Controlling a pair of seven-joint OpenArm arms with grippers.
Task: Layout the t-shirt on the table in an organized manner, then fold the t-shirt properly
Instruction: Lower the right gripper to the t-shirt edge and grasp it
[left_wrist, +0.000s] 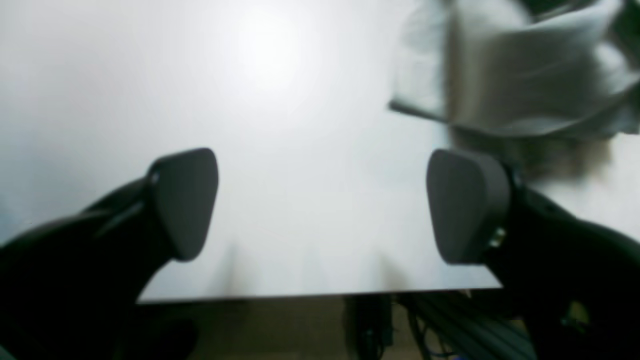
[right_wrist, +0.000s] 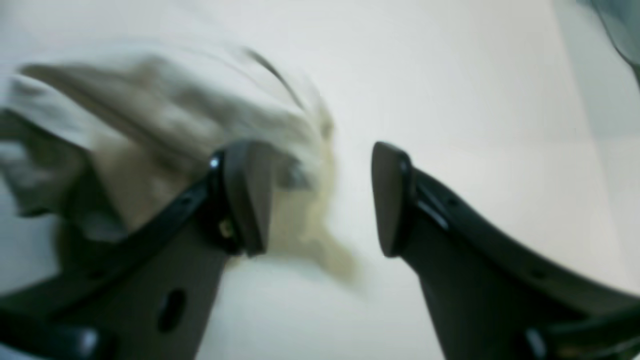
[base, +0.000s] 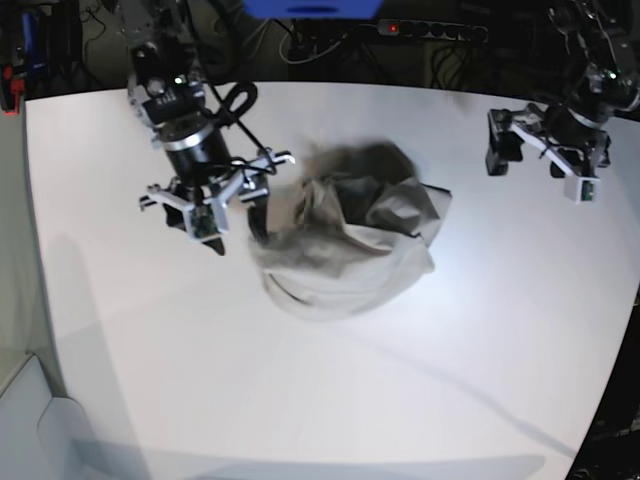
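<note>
- We see a white tabletop (base: 330, 400) filling the base view, matte and curved at its edges; dark cables and a power strip (base: 430, 30) lie behind it at 12 o'clock.
- The t-shirt (base: 350, 250) lies crumpled in a blurred heap near the tabletop's centre.
- Right gripper (base: 228, 212), at 9 o'clock of the heap: we see its jaws spread wide, nothing clamped between them, one finger (right_wrist: 247, 195) above the cloth.
- Left gripper (base: 540, 150), at 2 o'clock and well apart from the t-shirt: jaws wide apart, holding nothing.
</note>
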